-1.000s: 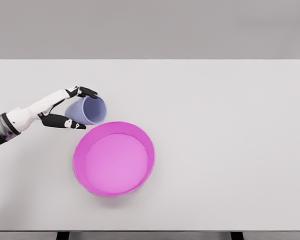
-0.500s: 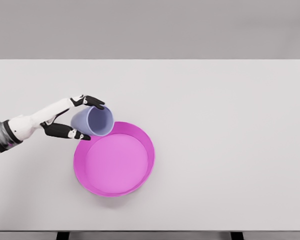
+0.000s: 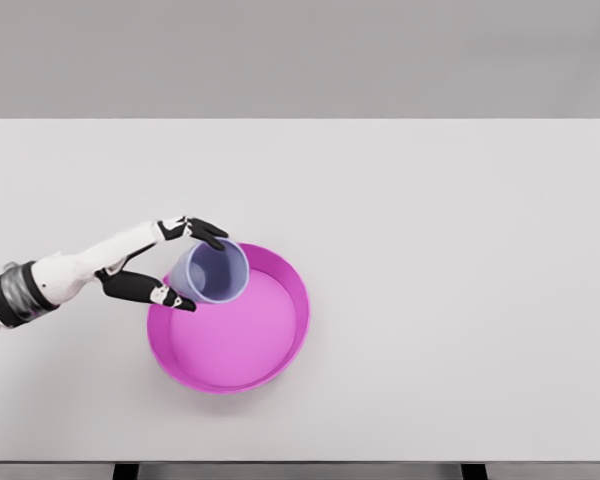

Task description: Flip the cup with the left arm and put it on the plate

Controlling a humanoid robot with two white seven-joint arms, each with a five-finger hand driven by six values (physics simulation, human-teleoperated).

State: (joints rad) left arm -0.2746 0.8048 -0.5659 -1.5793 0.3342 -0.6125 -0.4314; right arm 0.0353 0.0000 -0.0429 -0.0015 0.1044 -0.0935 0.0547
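Head view cuts the left arm off at the frame's left edge, so only the forearm, the dark wrist cuff and the left hand point(image 3: 155, 262) show. The cup's point(image 3: 211, 273) base is hidden behind its own body and the hand, and whether it touches the plate point(image 3: 292, 345) or hangs clear of it cannot be told from this angle. The table's point(image 3: 460, 250) near edge is visible just above the bottom of the frame.

Half a second ago the cup sat just outside the plate's upper-left rim, mouth turned toward the lower right. Now it has moved down and to the right and overlaps that rim, with its mouth turned more toward the camera so that the inside wall is visible. The arm has reached further into the frame with it.

The hand's fingers are clamped on the cup: the black-tipped upper fingers point(image 3: 206, 232) lie across its top edge, and the thumb point(image 3: 150, 291) presses its lower left side. The cup is pale lilac, tilted, at the upper left of the magenta plate, left of the frame's centre.
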